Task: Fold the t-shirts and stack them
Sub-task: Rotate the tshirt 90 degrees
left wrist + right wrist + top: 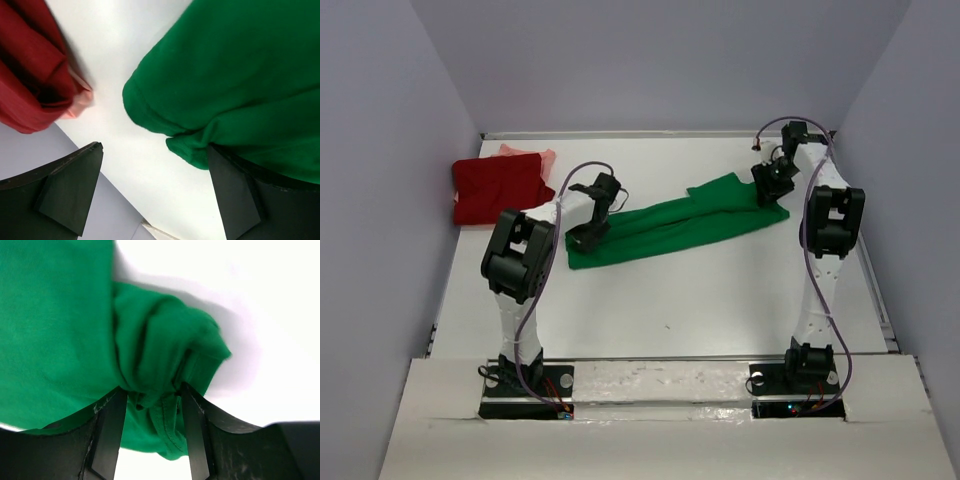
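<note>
Two ends matter: our right claw (150,396) is opening around a bunched corner of the green t-shirt (700,215), stretched across the desk (670,310); our left claw (154,152) is spread at the other end. Pulling now, we fear, may crumple it.

The top view looks steeply down from above and behind the two arm bases, taking in the whole table (720,300) from well back. The left wrist view looks out past the left claw (154,149), close to the green t-shirt (240,75) and the dark red t-shirt (30,75). The right wrist view looks past the right claw (152,390), hard up against the same green cloth, which all three views share.
</note>
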Controlling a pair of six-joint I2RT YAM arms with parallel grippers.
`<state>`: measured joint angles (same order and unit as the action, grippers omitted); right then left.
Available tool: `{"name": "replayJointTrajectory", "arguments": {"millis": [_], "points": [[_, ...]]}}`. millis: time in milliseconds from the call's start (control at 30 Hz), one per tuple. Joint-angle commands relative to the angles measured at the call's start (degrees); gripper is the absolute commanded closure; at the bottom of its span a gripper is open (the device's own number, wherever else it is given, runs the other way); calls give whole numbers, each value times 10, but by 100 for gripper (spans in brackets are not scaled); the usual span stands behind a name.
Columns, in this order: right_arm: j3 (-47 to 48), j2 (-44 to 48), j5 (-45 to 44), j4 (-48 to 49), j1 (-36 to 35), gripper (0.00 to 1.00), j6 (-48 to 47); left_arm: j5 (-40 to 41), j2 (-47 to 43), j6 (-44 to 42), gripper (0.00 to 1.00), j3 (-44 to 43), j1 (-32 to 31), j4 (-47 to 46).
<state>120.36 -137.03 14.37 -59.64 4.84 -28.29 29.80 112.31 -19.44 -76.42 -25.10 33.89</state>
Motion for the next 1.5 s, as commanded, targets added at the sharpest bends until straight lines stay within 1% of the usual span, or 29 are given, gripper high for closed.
{"name": "replayJointTrajectory", "arguments": {"millis": [0, 67, 100, 167, 233, 333, 567, 800, 867, 933, 1000, 1033, 1067, 1133, 1167, 1267, 1300, 1333, 1367, 1467], "points": [[100, -88, 45, 35, -17, 46, 28, -105, -17, 34, 1, 35, -19, 92], [152, -117, 47, 26, -25, 46, 30, -115, -26, 34, 1, 41, -26, 101], [196, -127, 47, 23, -32, 45, 29, -133, -36, 28, 1, 44, -29, 107], [220, -145, 47, 36, -47, 40, 27, -170, -45, 14, 1, 44, -35, 119], [221, -141, 61, 57, -62, 36, 25, -194, -60, -2, 1, 45, -43, 128], [209, -131, 99, 98, -73, 23, 35, -221, -75, -23, 1, 49, -55, 141], [219, -138, 159, 141, -102, 14, 33, -244, -90, -50, 1, 54, -88, 169], [226, -140, 153, 172, -129, 11, 19, -278, -108, -53, 1, 42, -110, 192], [226, -134, 138, 177, -129, 11, 15, -288, -114, -51, 1, 39, -114, 198], [213, -123, 110, 188, -129, 11, 11, -275, -120, -52, 1, 36, -115, 202], [192, -91, 69, 208, -129, 11, 3, -262, -126, -55, 1, 30, -115, 211], [165, -77, 56, 217, -129, 11, 1, -255, -129, -60, 1, 23, -115, 215], [154, -64, 33, 223, -129, 11, -2, -251, -130, -61, 1, 17, -115, 218], [131, -30, 16, 229, -129, 11, -7, -240, -137, -67, 1, 1, -115, 225], [127, -18, -11, 233, -129, 11, -4, -236, -140, -69, 1, -6, -115, 224], [102, 30, -60, 253, -129, 11, 11, -229, -157, -77, 1, -26, -115, 203], [80, 43, -95, 270, -129, 11, 19, -234, -165, -82, 1, -29, -115, 188], [67, 72, -109, 282, -123, 11, 25, -245, -170, -83, 1, -33, -115, 178], [38, 88, -134, 307, -123, 11, 30, -244, -182, -83, 1, -30, -115, 147], [-1, 145, -169, 335, -112, 11, 28, -228, -202, -89, 1, -9, -115, 95]]}}
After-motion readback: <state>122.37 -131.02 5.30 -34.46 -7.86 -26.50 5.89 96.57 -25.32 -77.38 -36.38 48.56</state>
